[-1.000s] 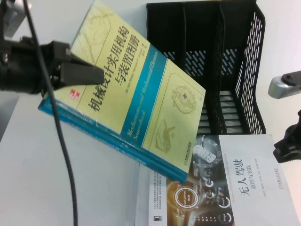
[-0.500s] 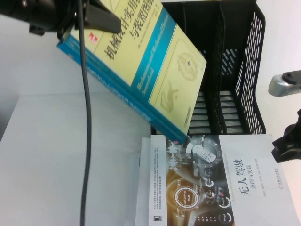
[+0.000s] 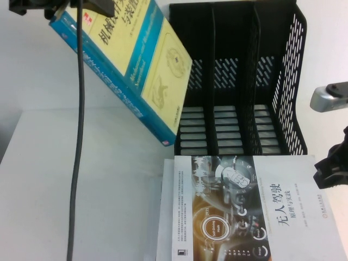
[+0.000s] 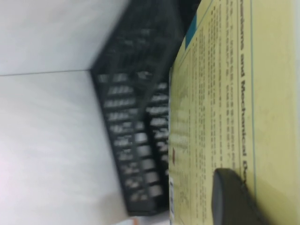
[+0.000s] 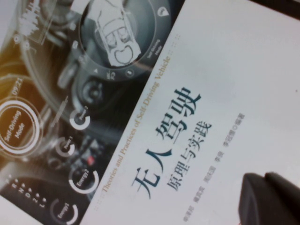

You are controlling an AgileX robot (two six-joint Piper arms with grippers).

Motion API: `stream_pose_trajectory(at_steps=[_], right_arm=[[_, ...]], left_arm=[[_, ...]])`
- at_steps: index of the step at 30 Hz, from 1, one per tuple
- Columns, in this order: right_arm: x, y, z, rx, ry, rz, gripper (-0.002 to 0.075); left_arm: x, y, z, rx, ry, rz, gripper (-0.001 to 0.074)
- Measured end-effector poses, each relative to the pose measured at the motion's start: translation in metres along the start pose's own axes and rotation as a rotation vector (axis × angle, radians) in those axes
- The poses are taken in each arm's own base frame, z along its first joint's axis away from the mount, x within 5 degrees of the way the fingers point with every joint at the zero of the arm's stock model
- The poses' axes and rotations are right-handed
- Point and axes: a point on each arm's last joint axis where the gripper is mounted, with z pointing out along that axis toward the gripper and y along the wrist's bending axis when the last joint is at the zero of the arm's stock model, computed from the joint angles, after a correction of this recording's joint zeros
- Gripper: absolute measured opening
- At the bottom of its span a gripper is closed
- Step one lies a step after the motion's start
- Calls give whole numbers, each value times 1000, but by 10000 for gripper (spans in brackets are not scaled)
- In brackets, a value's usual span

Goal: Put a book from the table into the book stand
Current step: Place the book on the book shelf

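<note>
The book point(image 3: 128, 60) is held aloft, steeply tilted, just beside the leftmost slot of the book stand point(image 3: 244, 81), its lower corner near the stand's front edge and clear of the worktop point(image 3: 98, 190). A risk is judged: the low corner could catch the stand's left wall or front lip, caused by the tilt not matching the slot, and the stand could be shoved or the book twisted in the grip. The left claw point(image 3: 81, 6) is clenched on the book's upper end, far from the stand's base; one finger point(image 4: 232, 199) is seen pressed on the cover. The right claw point(image 3: 331, 163) hangs beside the stand's right wall, above a second book point(image 3: 255, 212); it is shut and empty.
</note>
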Motion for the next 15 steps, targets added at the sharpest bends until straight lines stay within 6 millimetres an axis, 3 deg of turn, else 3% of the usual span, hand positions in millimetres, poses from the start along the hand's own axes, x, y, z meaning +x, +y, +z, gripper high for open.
stream_pose_trajectory(at_steps=[6, 15], right_arm=[[-1, 2, 0, -25, -12, 16, -2], [-1, 3, 0, -34, -15, 22, -2]], left_arm=[[-1, 2, 6, 3, 10, -60, 194], [0, -10, 48, -2, 11, -71, 194]])
